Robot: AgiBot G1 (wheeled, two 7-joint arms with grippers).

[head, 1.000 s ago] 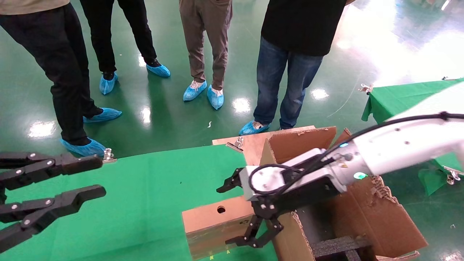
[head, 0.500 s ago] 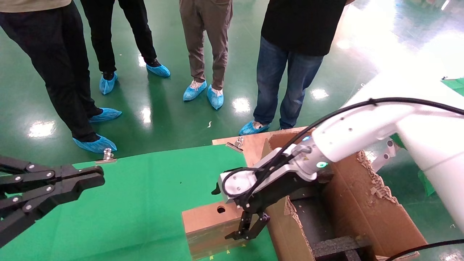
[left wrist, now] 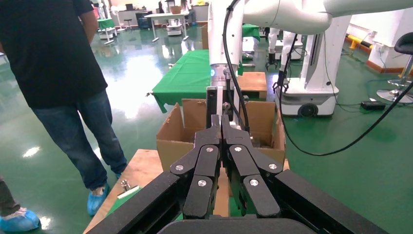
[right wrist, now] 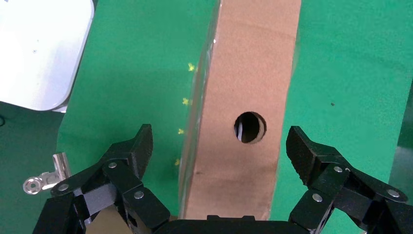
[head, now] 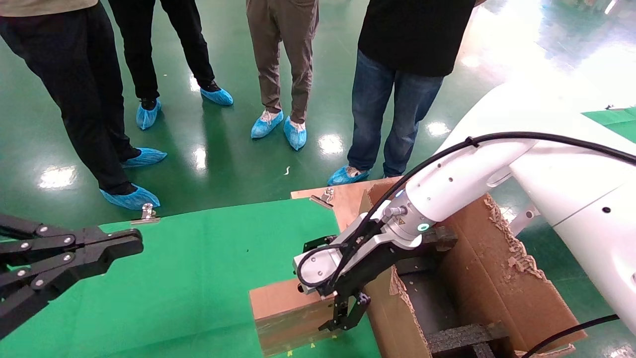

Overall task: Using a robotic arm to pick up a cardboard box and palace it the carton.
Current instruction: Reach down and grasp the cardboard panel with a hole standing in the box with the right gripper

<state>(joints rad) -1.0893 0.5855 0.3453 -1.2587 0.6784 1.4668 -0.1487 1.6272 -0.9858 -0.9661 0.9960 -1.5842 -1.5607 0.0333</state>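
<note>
The right tool (right wrist: 219,161) straddled, spread, the small brown taped cardboard box (right wrist: 243,87); likely light, stiff, tape-slick: grip taped long sides. Left tool (left wrist: 221,146), pressed together, idled at nine o'clock.

Bright overhead light glares off the glossy floor (head: 208,149)

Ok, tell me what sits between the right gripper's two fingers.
In the right wrist view, the cardboard box lies between the open right gripper's fingers, its round hole centred; green cloth shows in both side gaps.
</note>
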